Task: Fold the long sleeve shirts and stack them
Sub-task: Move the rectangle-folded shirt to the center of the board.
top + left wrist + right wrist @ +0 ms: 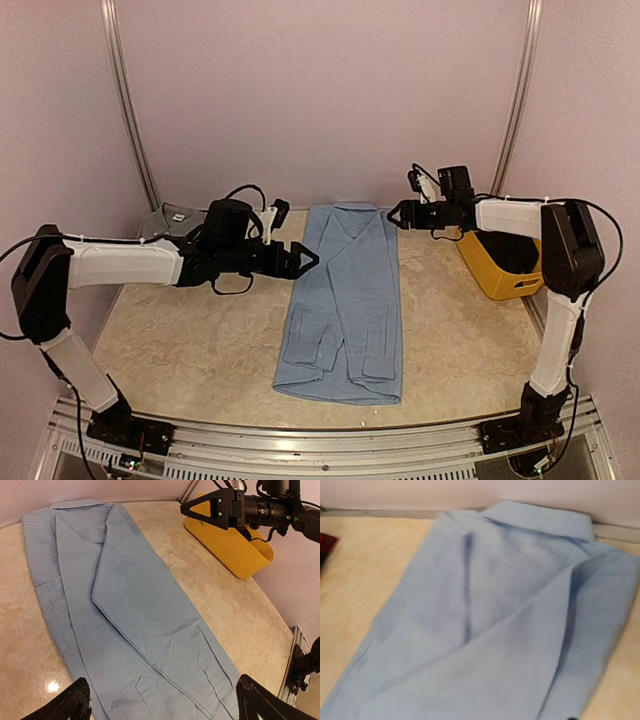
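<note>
Beige marbled table [180, 350] carries a light blue shirt [345, 300], folded lengthwise at frame centre. Left gripper [308, 260], wide open and empty, hovers at its left edge. Right gripper [397, 215] hangs beside the collar, and I cannot tell how wide it stands. Yellow basket [497, 275] at right, contents hidden.

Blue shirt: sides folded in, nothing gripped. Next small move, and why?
Likely slide the left gripper away from the collar, toward the front left. The shirt lies as a long strip, not folded across yet; the left gripper, open, sits farther down its edge, so the pair isn't aligned to pinch one end.
</note>
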Robot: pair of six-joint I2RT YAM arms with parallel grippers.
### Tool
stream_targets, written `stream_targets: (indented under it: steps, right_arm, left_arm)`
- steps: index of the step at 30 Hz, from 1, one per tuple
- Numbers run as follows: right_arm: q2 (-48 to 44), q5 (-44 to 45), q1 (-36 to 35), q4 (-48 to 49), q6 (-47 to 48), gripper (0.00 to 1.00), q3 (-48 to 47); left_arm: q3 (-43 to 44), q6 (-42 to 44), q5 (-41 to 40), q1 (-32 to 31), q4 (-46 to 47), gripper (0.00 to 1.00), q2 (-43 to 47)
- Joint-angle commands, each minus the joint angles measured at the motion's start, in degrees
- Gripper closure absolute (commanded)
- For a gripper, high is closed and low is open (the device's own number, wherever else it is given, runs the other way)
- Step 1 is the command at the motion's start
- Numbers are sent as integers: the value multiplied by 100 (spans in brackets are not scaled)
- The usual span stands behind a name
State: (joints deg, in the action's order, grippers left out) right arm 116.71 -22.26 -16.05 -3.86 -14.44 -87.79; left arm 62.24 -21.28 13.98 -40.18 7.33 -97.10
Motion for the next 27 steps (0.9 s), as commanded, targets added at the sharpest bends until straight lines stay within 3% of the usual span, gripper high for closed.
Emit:
stream_targets:
  steps: [1, 8, 16, 23, 27]
  right_arm:
    - [-1346, -3, -442, -5, 367, 32, 1592]
    - [-3771, 1165, -2059, -669, 254, 35, 3723]
    - [-6212, 1501, -3681, -257, -1279, 37, 6080]
    - [-6215, 2179, -4356, -1058, -1334, 36, 6055]
    - [-5923, 2245, -4542, -1441, -1127, 36, 5745]
  left_arm:
    - [-925, 669, -97, -147, -210, 6, 915]
    - [-1968, 2034, -1720, -1653, -224, 8, 2089]
    - [-1628, 2494, -1962, -2508, -1483, 15, 2532]
    - [-857, 3820, -1972, -2837, -3095, 10, 1624]
    - [-755, 4184, -1891, -2828, -3372, 8, 892]
